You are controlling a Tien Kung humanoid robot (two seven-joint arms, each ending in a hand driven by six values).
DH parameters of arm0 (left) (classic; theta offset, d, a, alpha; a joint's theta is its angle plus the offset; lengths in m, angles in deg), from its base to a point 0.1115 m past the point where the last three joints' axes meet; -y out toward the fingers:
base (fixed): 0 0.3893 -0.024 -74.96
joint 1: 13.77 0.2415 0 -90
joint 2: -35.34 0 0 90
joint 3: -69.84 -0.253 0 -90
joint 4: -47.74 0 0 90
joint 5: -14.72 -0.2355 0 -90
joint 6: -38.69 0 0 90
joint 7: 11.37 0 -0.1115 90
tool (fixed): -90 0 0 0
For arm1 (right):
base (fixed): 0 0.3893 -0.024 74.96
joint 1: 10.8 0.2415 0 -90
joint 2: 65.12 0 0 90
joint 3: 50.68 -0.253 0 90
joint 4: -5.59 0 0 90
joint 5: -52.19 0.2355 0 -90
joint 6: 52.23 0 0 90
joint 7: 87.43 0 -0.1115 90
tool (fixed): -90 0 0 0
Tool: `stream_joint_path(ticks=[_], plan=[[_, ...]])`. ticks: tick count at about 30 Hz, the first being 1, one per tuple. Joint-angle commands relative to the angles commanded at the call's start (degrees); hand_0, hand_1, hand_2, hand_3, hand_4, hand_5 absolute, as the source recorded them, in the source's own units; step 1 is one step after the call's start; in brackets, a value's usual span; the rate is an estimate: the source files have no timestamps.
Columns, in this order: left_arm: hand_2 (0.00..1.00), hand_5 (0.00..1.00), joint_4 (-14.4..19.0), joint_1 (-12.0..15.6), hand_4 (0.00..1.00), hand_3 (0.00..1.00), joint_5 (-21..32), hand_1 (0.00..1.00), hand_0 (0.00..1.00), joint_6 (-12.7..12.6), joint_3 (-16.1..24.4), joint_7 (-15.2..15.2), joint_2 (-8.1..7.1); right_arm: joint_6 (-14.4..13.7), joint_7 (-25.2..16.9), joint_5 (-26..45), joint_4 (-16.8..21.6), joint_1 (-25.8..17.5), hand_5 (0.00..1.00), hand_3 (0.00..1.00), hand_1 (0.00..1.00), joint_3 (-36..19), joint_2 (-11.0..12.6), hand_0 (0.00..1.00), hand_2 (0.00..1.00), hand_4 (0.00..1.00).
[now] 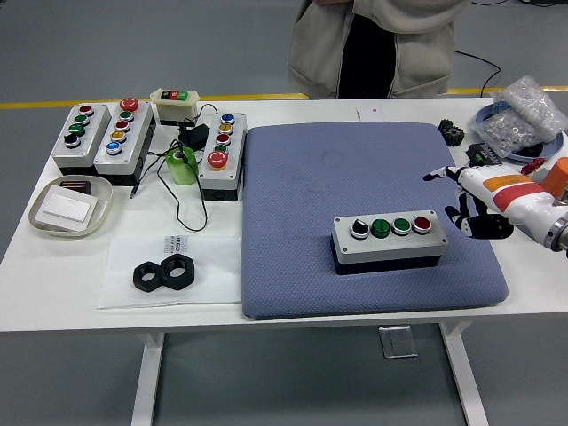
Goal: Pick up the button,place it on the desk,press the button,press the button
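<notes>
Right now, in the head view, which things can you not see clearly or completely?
- Person: cut off by the top edge; only the torso shows.
- Right hand: its arm leaves at the right edge.
- Print on the paper sheet: too small to read.
- Left hand: not in view.
- Four-button box: whether any button is pressed cannot be told.

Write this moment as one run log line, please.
right hand: nearly closed, beside pad edge | button box: on pad, untouched | left hand: not seen
</notes>
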Motion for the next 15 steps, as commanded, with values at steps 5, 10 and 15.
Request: stream_joint_path(ticks=[5, 10, 15], plan=[[0.877, 0.998, 0.0, -0.05, 0.639, 0.83, -0.05, 0.827, 0.729, 0.01, 0.03, -0.03, -0.01, 2.58, 0.59, -1.1, -0.15, -0.47, 0.002, 0.792, 0.078, 1.11, -0.01, 0.286, 0.206, 0.465], [0.877, 0.998, -0.01, -0.09, 0.639, 0.83, -0.17, 0.827, 0.729, -0.01, 0.12, -0.1, 0.01, 3.49, 0.8, -1.18, -0.62, -0.31, 0.002, 0.792, 0.078, 2.66, -0.51, 0.286, 0.206, 0.465], [0.877, 0.998, -0.01, -0.09, 0.64, 0.83, -0.23, 0.826, 0.727, -0.04, 0.18, -0.13, 0.05, 3.54, 0.83, -1.07, -0.52, 0.0, 0.002, 0.79, 0.077, 3.37, -1.03, 0.286, 0.205, 0.452]])
